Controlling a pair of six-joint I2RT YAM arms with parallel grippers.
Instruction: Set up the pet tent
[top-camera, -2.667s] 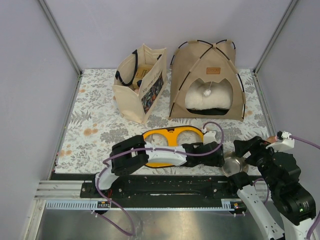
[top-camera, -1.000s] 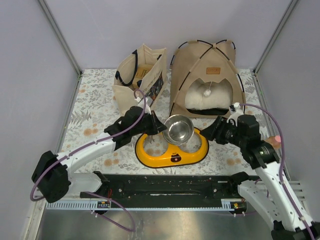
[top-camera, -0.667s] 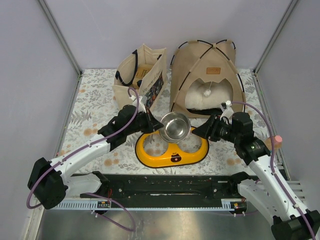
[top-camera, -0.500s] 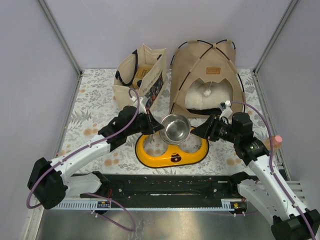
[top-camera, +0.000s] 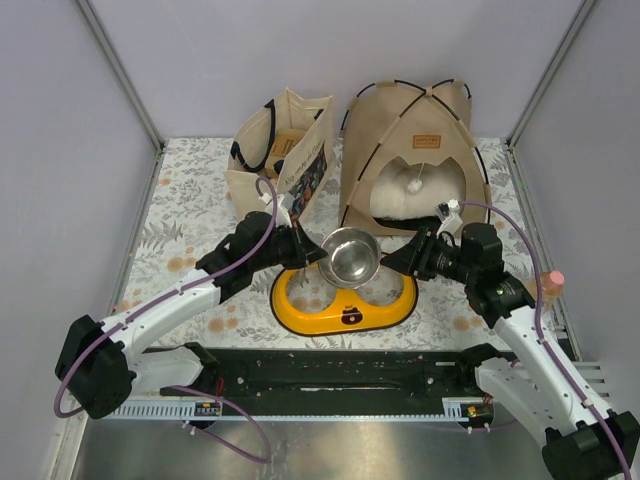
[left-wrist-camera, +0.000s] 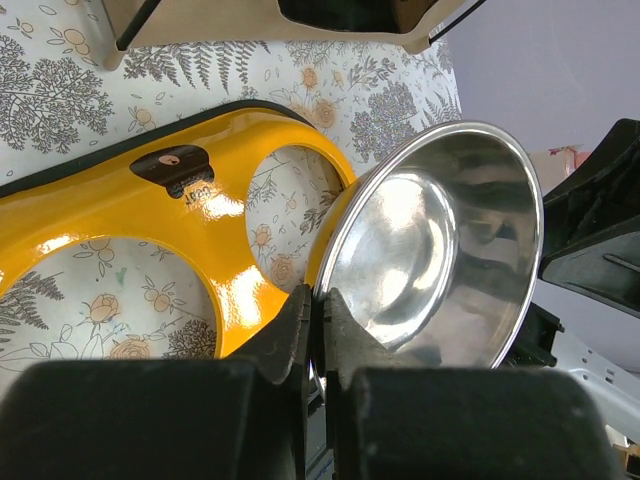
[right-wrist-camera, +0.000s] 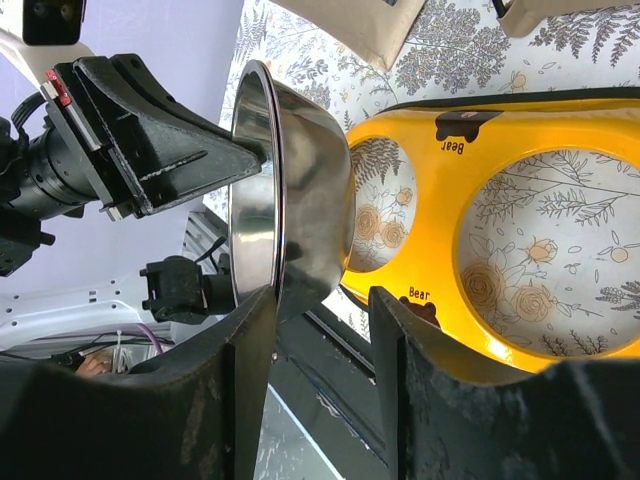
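The pet tent (top-camera: 415, 150) stands upright at the back right, tan with black poles, with a white pompom hanging in its arched doorway. My left gripper (top-camera: 308, 252) is shut on the rim of a steel bowl (top-camera: 350, 257), which it holds tilted above a yellow two-hole feeder stand (top-camera: 345, 305). In the left wrist view the fingers (left-wrist-camera: 300, 320) pinch the bowl's (left-wrist-camera: 440, 250) edge. My right gripper (top-camera: 392, 262) is open at the bowl's opposite side. In the right wrist view its jaws (right-wrist-camera: 322, 305) straddle the bowl (right-wrist-camera: 300, 180), one finger at the rim and the other apart from it.
A beige tote bag (top-camera: 280, 170) with black handles stands left of the tent. A cream fluffy pillow (top-camera: 415, 198) lies inside the tent. A small pink-topped object (top-camera: 548, 285) sits by the right wall. Panel walls enclose the floral mat (top-camera: 190, 230).
My right gripper has moved left up to the bowl and its jaws have narrowed around it. The left gripper has closed on the bowl, lifted it and carried it left above the feeder.
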